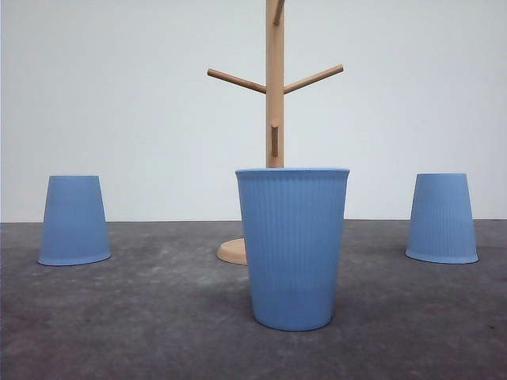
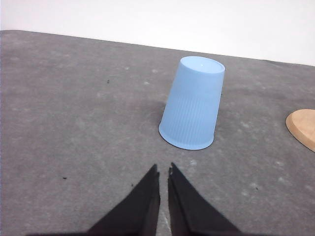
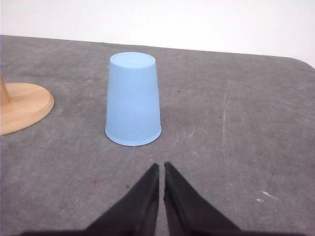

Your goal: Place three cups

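Observation:
Three light-blue ribbed cups stand on the grey table. The middle cup [image 1: 293, 247] is upright, nearest the front camera. The left cup [image 1: 74, 220] and the right cup [image 1: 441, 218] are upside down, further back. In the left wrist view the upside-down left cup [image 2: 193, 109] stands a short way ahead of my left gripper [image 2: 163, 170], whose black fingers are shut with nothing between them. The right wrist view shows the upside-down right cup [image 3: 133, 99] ahead of my right gripper [image 3: 161, 167], also shut and empty.
A wooden cup tree [image 1: 274, 87] with slanted pegs stands behind the middle cup, on a round base [image 1: 233, 252]. Its base edge also shows in the left wrist view [image 2: 302, 127] and the right wrist view [image 3: 23, 106]. A white wall backs the table.

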